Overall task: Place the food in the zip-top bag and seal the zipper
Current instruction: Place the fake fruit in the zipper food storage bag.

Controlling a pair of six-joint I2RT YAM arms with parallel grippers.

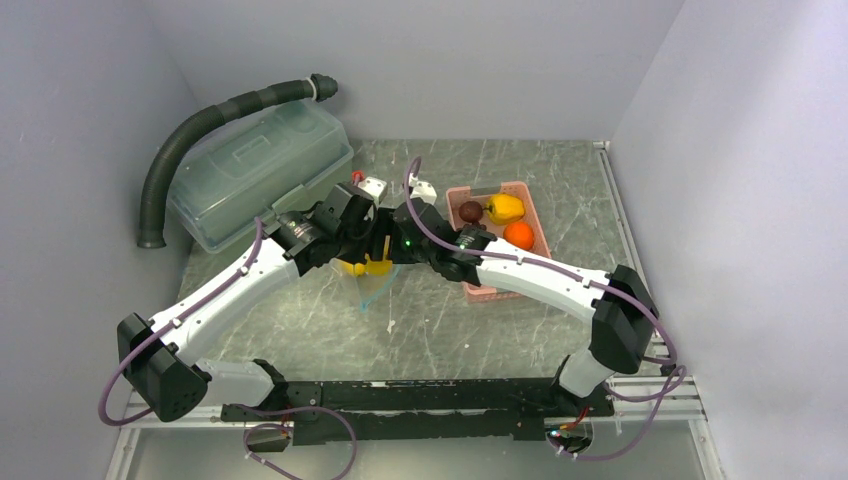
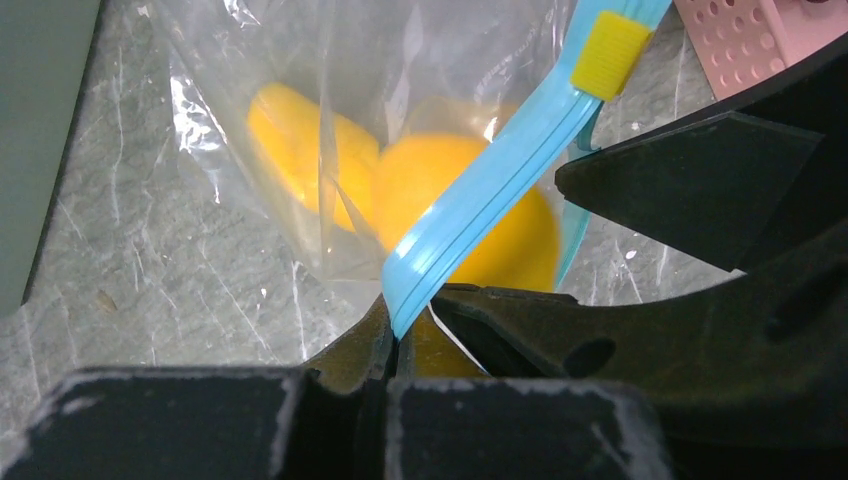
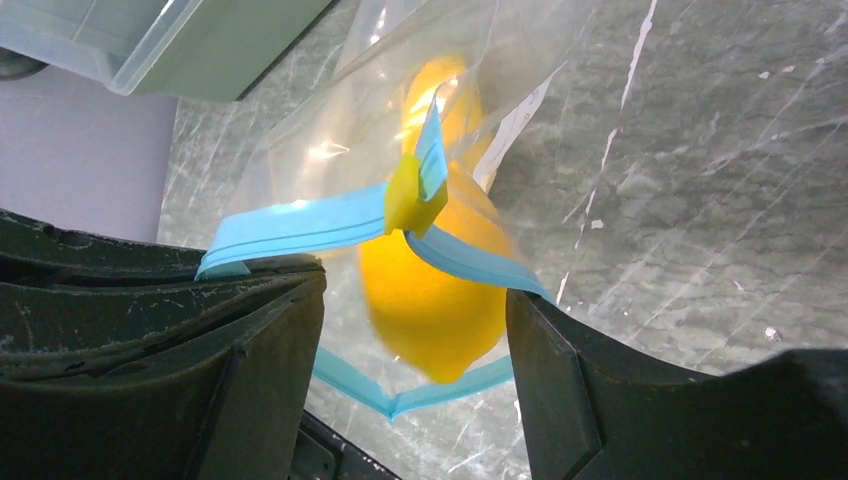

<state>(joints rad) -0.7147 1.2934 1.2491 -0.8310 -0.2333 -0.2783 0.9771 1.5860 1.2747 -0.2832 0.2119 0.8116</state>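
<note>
Left jaws clenched on the thin teal zipper (image 2: 470,205), which creases at the pinch. Right jaws spread and released, flanking a smooth yellow oval fruit (image 3: 435,300) in the mouth of the crinkly clear zip-top bag (image 2: 250,50). The bag hangs over the marbled surface (image 1: 320,320) just left of the pink slotted basket (image 2: 750,40). From above, the arms hide most of the bag. A second fruit (image 2: 290,140) blurs behind the plastic.
</note>
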